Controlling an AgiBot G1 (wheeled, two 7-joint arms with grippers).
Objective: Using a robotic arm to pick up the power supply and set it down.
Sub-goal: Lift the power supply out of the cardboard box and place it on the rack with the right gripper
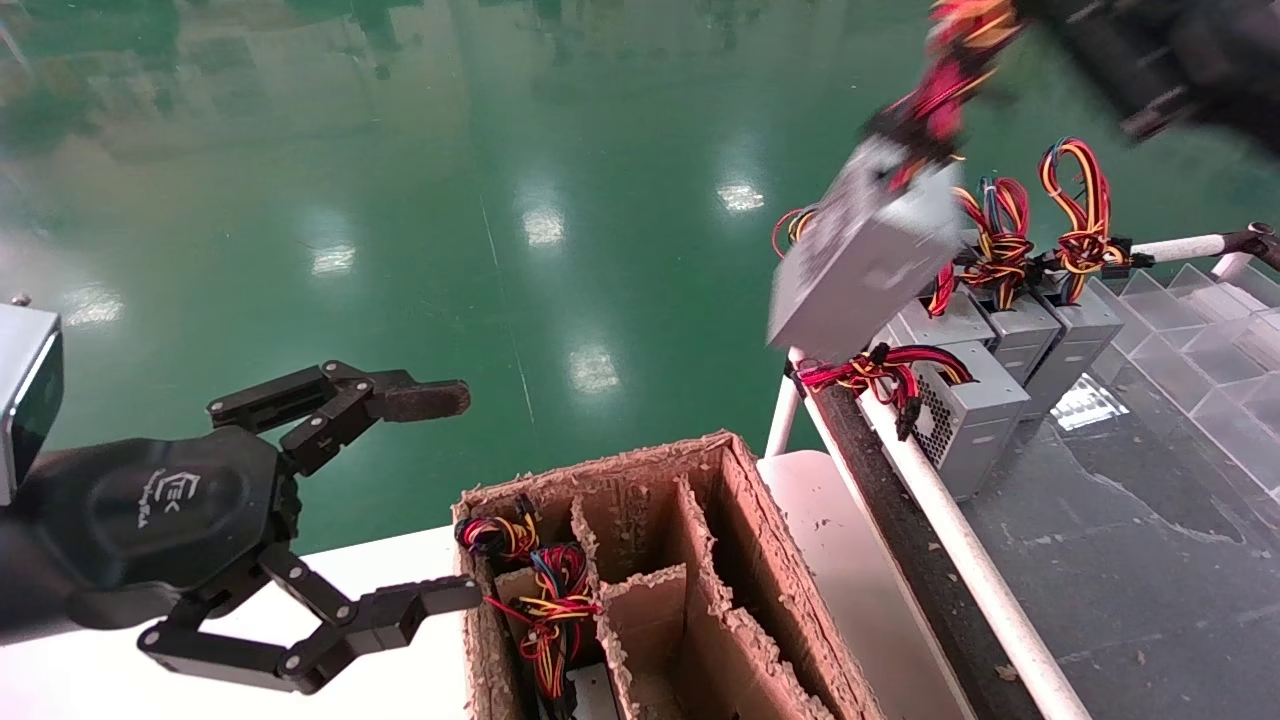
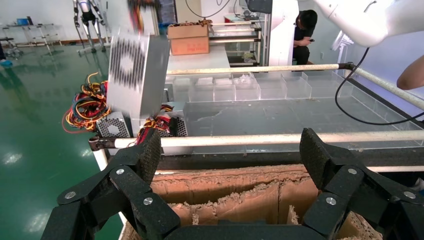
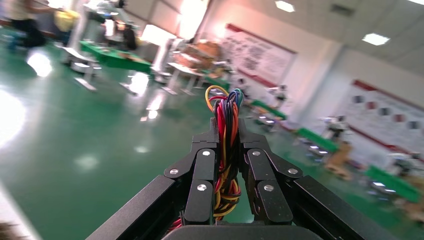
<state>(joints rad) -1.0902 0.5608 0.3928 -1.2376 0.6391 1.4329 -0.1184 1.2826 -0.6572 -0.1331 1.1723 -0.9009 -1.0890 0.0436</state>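
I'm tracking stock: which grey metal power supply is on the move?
The grey sheet-metal power supply hanging tilted in the air by its wire bundle, clamped in the right tool. The others stand on the shelf or in the cardboard box.

Grey metal, bright wires, brown card

Grey power supply (image 1: 862, 265) with red, yellow, black wires, upper right; brown cardboard box (image 1: 650, 590) at bottom centre; black left gripper (image 1: 435, 500) lower left; glossy green floor (image 1: 400, 200).

Head camera downward; wrist cameras forward.

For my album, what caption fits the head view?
Right gripper lifts a grey metal power supply by its wires near the shelf.
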